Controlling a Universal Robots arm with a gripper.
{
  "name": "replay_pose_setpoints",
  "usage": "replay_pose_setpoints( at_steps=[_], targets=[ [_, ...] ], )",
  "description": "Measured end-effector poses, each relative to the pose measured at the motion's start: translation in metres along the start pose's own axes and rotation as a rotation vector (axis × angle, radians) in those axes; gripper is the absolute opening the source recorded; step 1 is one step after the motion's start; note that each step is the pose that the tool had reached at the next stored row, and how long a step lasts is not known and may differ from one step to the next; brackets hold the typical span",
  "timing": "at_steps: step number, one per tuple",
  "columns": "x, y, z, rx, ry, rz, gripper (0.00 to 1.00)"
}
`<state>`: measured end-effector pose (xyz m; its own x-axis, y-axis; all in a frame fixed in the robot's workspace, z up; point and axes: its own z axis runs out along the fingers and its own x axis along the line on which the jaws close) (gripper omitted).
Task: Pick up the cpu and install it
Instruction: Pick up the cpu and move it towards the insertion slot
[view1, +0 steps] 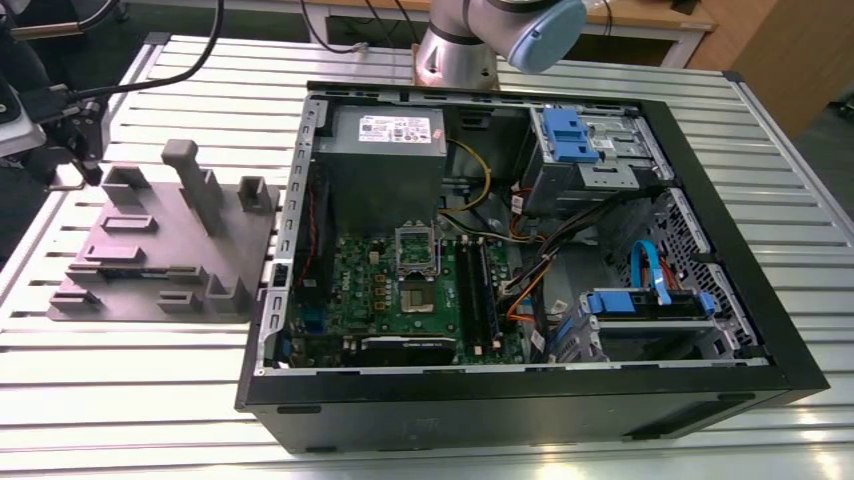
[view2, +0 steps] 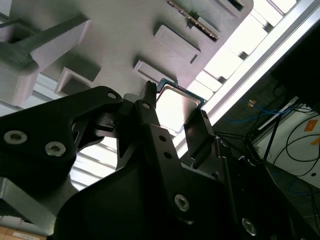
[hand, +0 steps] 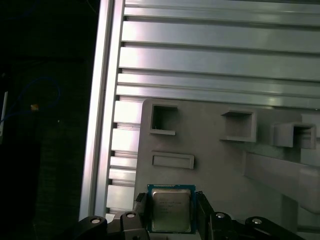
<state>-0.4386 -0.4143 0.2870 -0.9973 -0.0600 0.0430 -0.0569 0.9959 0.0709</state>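
Observation:
The cpu (hand: 171, 210), a small square chip with a silvery top and a thin rim, sits between my gripper's (hand: 171, 216) two black fingers, which press on its opposite edges. In the second wrist view the cpu (view2: 176, 106) shows bright between the same fingers (view2: 151, 107) of the gripper (view2: 175, 112). It hangs close to one edge of the grey moulded plate (hand: 215, 155). In the exterior view the gripper (view1: 78, 140) is at the far left, beside the grey plate (view1: 147, 250). The motherboard socket (view1: 419, 296) lies inside the open computer case (view1: 534, 400).
The slatted metal table (hand: 210, 55) carries the plate and the case. Upright posts (view1: 194, 190) rise from the plate. Inside the case are a grey power supply (view1: 384, 135), blue drive brackets (view1: 567, 135), loose cables (view1: 534, 260) and memory slots (view1: 474, 290).

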Motion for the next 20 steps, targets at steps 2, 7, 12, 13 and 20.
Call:
replay_pose_setpoints(
  at_steps=[2, 7, 12, 13, 20],
  targets=[
    [0.0000, 0.0000, -0.0005, 0.0000, 0.0000, 0.000, 0.47],
    [0.0001, 0.0001, -0.0017, 0.0000, 0.0000, 0.000, 0.47],
    [0.0001, 0.0002, -0.0025, -0.0001, -0.0001, 0.000, 0.47],
    [0.0001, 0.0002, -0.0027, 0.0000, 0.0000, 0.000, 0.47],
    [0.0002, 0.0004, -0.0051, 0.0002, 0.0002, 0.000, 0.47]
  ],
)
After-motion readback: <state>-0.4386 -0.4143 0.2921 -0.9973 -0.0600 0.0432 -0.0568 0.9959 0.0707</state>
